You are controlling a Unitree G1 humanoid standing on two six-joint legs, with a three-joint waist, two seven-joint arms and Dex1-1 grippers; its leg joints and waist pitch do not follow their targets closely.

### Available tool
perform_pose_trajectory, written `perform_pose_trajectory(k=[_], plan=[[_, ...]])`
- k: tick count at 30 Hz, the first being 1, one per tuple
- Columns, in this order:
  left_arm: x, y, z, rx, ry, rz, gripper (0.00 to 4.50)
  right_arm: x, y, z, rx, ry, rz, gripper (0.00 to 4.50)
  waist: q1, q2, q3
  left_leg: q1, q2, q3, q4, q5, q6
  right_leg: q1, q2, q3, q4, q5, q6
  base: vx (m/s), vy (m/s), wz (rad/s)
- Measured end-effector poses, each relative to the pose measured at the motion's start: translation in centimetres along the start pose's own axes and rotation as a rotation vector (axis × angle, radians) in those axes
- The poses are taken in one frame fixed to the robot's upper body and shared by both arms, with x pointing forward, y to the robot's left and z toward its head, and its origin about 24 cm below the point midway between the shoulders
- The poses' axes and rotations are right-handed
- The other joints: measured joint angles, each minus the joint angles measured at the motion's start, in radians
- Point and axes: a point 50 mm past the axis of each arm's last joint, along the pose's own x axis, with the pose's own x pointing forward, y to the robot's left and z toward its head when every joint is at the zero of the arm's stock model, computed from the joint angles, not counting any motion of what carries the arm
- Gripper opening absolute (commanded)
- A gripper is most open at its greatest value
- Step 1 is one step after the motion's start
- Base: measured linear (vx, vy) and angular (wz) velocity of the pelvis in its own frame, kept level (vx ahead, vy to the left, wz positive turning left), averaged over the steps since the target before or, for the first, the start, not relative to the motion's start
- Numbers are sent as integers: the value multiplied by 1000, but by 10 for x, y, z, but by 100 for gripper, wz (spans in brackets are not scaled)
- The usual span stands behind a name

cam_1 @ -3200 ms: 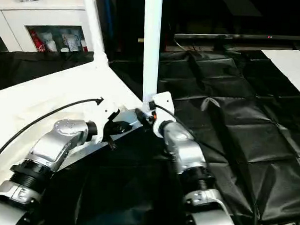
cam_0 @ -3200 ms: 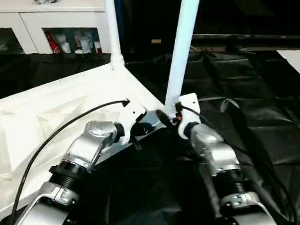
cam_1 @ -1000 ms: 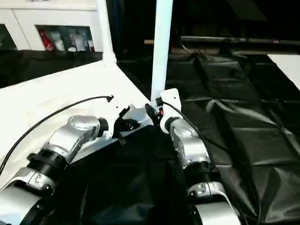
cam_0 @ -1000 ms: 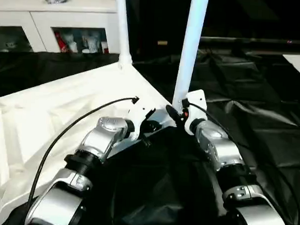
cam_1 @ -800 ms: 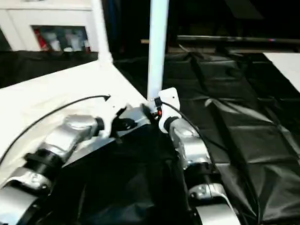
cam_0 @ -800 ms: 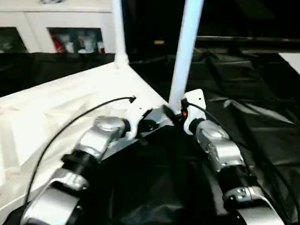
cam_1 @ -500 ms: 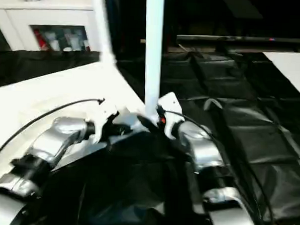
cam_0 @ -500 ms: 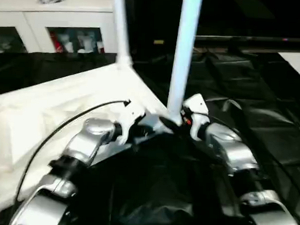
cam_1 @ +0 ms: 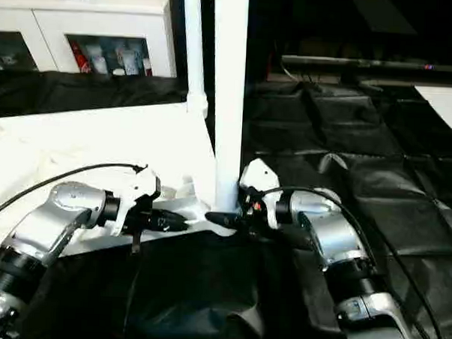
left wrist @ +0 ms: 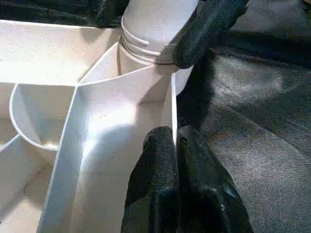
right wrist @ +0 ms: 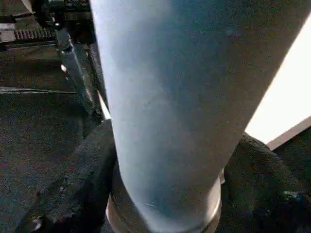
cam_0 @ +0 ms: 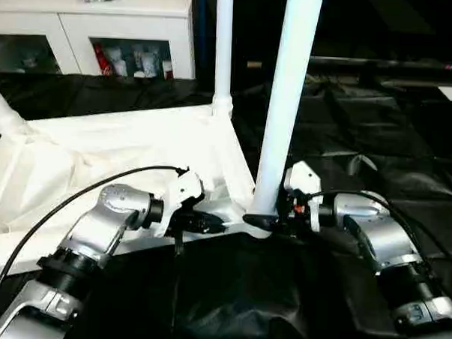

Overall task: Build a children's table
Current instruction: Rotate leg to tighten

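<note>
The children's table lies upside down on black sheeting, its white tabletop (cam_0: 99,156) showing the ribbed underside. A thick white leg (cam_0: 286,104) stands upright in the near corner socket. My right gripper (cam_0: 265,213) holds the base of this leg, with one black finger (right wrist: 73,179) on each side of it. My left gripper (cam_0: 209,223) is shut on the thin rim of the tabletop (left wrist: 172,97) just beside that socket. A second leg (cam_0: 222,49) stands in the far corner. A third leg (cam_0: 3,113) rises at the left edge.
A white cabinet (cam_0: 105,25) with glass doors and small items inside stands behind the table. Crumpled black sheeting (cam_0: 378,131) covers the floor to the right and in front. A black cable (cam_0: 74,208) loops over my left forearm.
The view has shifted and a third leg has come into sight. My right forearm has swung out to the right, its gripper still at the leg's base. The left gripper stays on the rim.
</note>
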Motion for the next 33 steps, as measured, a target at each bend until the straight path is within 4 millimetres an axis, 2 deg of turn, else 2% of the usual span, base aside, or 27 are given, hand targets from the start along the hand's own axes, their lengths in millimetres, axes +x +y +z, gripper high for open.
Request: perform_pose_trajectory(k=[4, 11, 15, 20, 23, 27, 29, 32, 33], plan=[[-1, -1, 0, -1, 6, -1, 0, 1, 1, -1, 3, 3, 18, 271, -1, 0, 0, 0, 0, 0, 0, 0, 0, 0, 0, 0, 0, 0, 0, 0, 0, 0], [3, -1, -3, -18, 5, 17, 0, 7, 5, -5, 58, -26, -19, 262, -2, 0, 0, 0, 0, 0, 0, 0, 0, 0, 0, 0, 0, 0, 0, 0, 0, 0], [10, 9, 1, -39, -10, 116, 0, 19, -3, -8, 145, -84, -199, 258, -8, -1, 0, 0, 0, 0, 0, 0, 0, 0, 0, 0, 0, 0, 0, 0, 0, 0], [25, 23, 9, -84, -19, 245, 0, 35, -17, -5, 260, -131, -437, 256, -32, -1, 0, 1, 0, 0, 0, 0, -1, 0, 0, 0, -1, 0, 0, 0, 0, 0], [40, 31, 18, -103, -25, 325, 0, 43, -27, -2, 305, -130, -602, 256, -34, -1, 0, 1, 0, 0, 0, 0, -1, 0, 0, 0, 0, 1, -1, 0, 0, 0], [43, 34, 21, -104, -31, 355, 0, 49, -30, 2, 308, -134, -678, 256, -34, 0, 0, 1, 0, 0, 0, 0, -1, -1, 0, 0, -1, 0, 0, 0, 0, 0], [43, 34, 21, -102, -34, 354, 0, 49, -30, 2, 305, -138, -678, 308, -33, 0, 0, 0, 0, 0, -2, 0, 0, -1, 0, 0, -3, 0, 0, 0, 0, 0], [42, 34, 21, -100, -34, 348, 0, 49, -29, 3, 303, -140, -652, 327, -33, 0, 0, 0, 0, 0, -3, 0, 0, -1, 0, -1, -3, 0, 0, 0, 0, 0], [41, 34, 21, -100, -32, 346, 0, 49, -29, 3, 302, -140, -646, 357, -33, 0, 0, 0, 0, 0, -3, 0, 0, -1, 0, -1, -3, 0, 0, 0, 0, 0]])
